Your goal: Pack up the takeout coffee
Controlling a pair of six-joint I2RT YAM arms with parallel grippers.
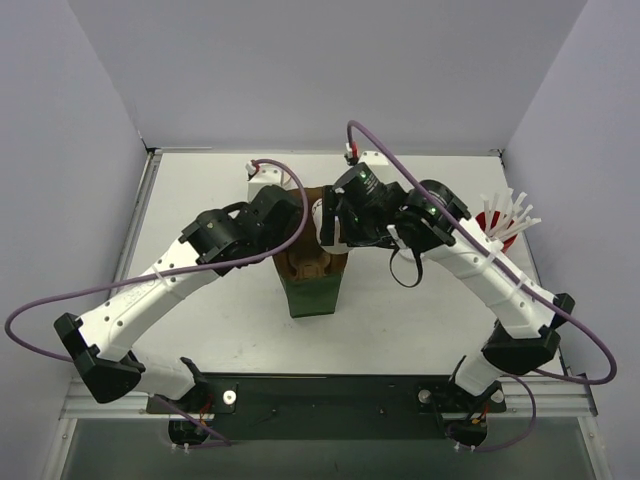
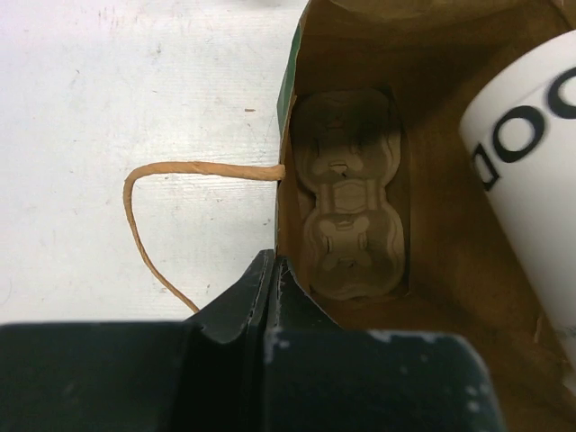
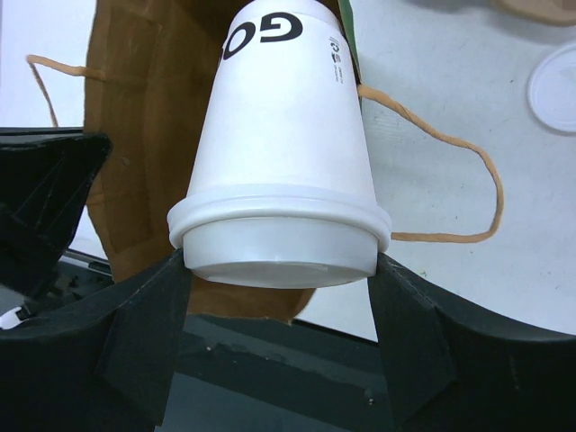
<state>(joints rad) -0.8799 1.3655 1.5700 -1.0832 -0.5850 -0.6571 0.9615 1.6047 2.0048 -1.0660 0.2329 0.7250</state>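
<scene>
- Right wrist view: the takeout coffee (image 3: 281,171) sits clamped at its lid between the wide-spread jaws of the right gripper (image 3: 281,299), base inside the paper bag (image 3: 144,117).
- The left gripper (image 2: 273,270) is closed on the bag's rim.

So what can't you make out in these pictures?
Top view: the arms cover most of the coffee cup and the paper bag mouth.
Left wrist view: the cup's lettering is cut by the right edge.
Right wrist view: the cup hides the bag's inside; a round white thing is cut off.
</scene>
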